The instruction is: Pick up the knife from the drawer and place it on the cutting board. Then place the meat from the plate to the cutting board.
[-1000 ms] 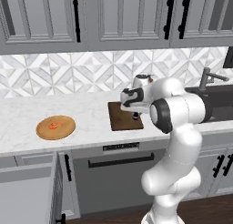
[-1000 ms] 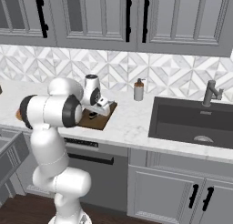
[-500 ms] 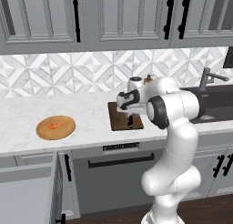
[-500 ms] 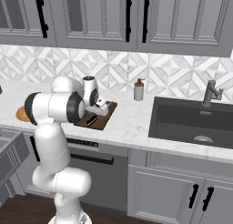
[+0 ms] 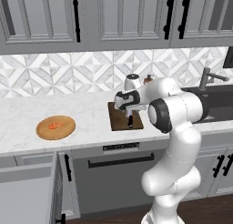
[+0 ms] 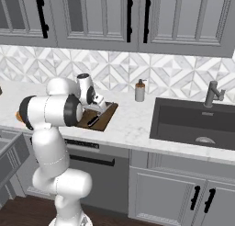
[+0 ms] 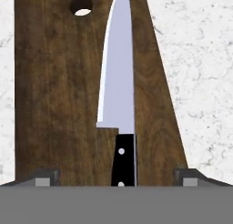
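The knife (image 7: 119,77) lies flat on the dark brown cutting board (image 7: 54,104), blade pointing toward the board's hole and black handle (image 7: 124,157) toward the hand. My gripper (image 7: 117,176) hovers just over the handle, open, its fingertips (image 7: 45,176) standing wide on either side without touching it. In the left base view the gripper (image 5: 129,114) is over the board (image 5: 119,120) on the counter. Left of it the round plate (image 5: 55,127) carries the small orange-red meat (image 5: 55,125). The grey drawer (image 5: 27,196) stands pulled out at the lower left.
A soap bottle (image 6: 140,91) stands by the backsplash right of the board (image 6: 103,118). The dark sink (image 6: 193,121) with its faucet (image 6: 212,94) lies further right. White marble counter (image 5: 88,116) separates plate and board. Wall cabinets hang above.
The jaws are wide apart over the knife, which still rests on the cutting board. The hand has barely moved.
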